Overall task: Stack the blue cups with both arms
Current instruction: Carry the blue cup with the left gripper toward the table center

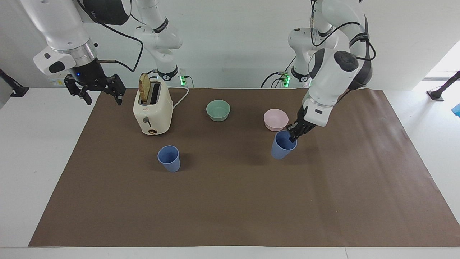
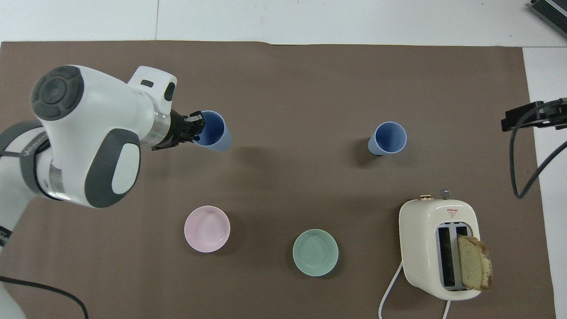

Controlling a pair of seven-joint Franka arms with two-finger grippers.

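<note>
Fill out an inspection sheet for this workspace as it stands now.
Surface: brown paper mat on a white table.
Job's things: carried blue cup tilted, above the mat; standing blue cup upright on the mat, unstacked.
Clutter: toaster with bread slice in a slot; mint-green bowl; pink bowl.
Grippers: left gripper shut on the carried cup's rim; right gripper open, waiting above the mat's edge.
Cables: toaster cord on the mat; black cables along both arms.
Surroundings: green-lit bases of both arms; plain white wall.
</note>
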